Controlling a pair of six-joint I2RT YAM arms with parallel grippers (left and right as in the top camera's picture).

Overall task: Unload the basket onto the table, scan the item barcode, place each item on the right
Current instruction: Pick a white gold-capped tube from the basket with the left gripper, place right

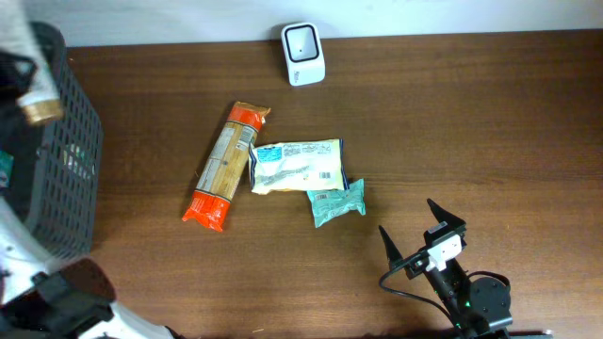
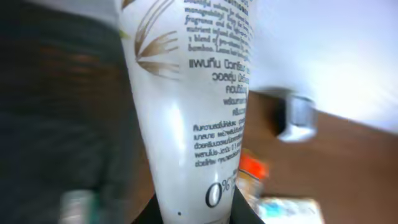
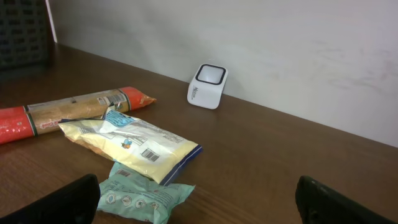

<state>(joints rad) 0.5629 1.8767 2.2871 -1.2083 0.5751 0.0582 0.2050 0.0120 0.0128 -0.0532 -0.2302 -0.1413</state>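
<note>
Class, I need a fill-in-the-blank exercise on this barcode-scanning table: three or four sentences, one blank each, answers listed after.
1. The white barcode scanner stands at the table's far edge, beside the ____.
2. The yellow snack packet lies between the long orange-ended packet and the small ____ pouch.
3. The left gripper is shut on a white printed ____.
4. The right gripper has its jaws ____.

Missing words: wall; teal; tube; open
</note>
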